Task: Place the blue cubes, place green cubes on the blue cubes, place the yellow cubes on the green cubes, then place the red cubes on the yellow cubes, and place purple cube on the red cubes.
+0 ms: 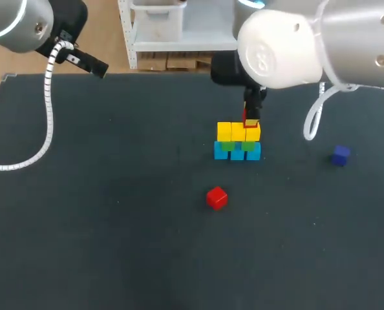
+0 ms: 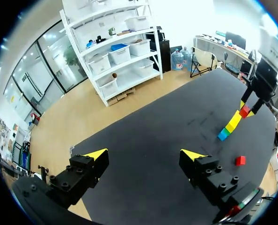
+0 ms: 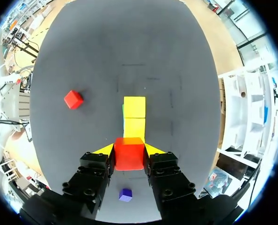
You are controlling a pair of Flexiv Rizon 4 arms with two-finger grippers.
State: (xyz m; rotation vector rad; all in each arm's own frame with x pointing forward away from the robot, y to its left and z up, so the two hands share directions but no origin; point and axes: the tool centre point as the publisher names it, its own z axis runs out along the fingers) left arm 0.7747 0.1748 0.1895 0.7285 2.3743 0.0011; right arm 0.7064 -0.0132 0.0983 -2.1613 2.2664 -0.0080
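Note:
A small wall stands mid-table: blue cubes (image 1: 237,152) at the bottom, green cubes (image 1: 236,146) on them, yellow cubes (image 1: 233,132) on top. My right gripper (image 3: 129,150) is shut on a red cube (image 3: 129,153) right over the wall's right end, at the top of the yellow cube there (image 1: 252,132). Whether the two touch I cannot tell. A second red cube (image 1: 216,197) lies loose in front of the wall. The purple cube (image 1: 340,155) sits off to the right. My left gripper (image 2: 143,157) hangs open and empty, high over the table's far left corner.
The dark table (image 1: 114,226) carries only the cubes. My right arm (image 1: 308,45) hangs over the back right, with a white cable loop (image 1: 313,119) beside the wall. A white coiled cable (image 1: 46,123) trails from my left arm.

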